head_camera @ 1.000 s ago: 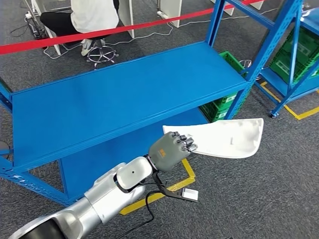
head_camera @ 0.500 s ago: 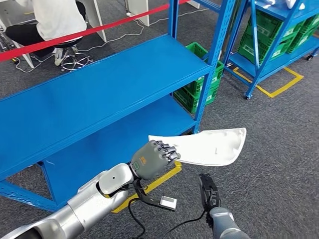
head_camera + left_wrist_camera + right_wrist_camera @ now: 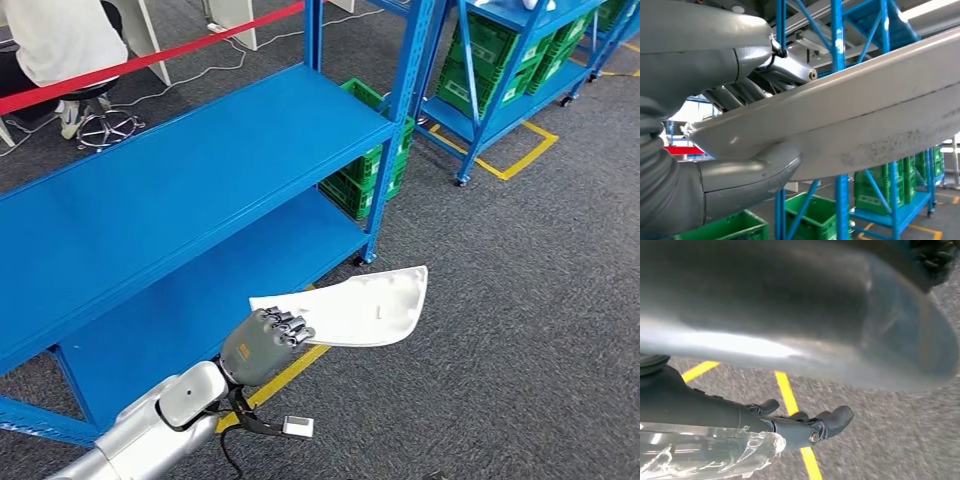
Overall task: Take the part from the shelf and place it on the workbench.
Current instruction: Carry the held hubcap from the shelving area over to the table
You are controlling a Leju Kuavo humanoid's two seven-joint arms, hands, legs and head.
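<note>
The blue shelf is serving as the landmark here, its broad upper deck and lower deck both lying bare. At the far side of the shelf, toward its left end, a person in a white top is sitting on a swivel chair, and a red barrier tape is running along that same far side. In front of the shelf, on the robot's side, the silver left arm is reaching forward from below, and the left hand is gripping the part, a long, white, curved panel. The fingers are lying curled over the upper face of the part's near end; in the left wrist view the thumb is pressing against its underside while the part is extending away from the hand. The part is being held off the shelf, over the grey carpet, just in front of the shelf's right front post, roughly level. A yellow floor line is running beneath the hand. Green crates are sitting on the floor at the right end of the shelf, and a second blue rack with more green crates is standing farther right. In the right wrist view the right hand is hanging above carpet and a yellow line, with its dark fingers loosely curled and holding nothing.
</note>
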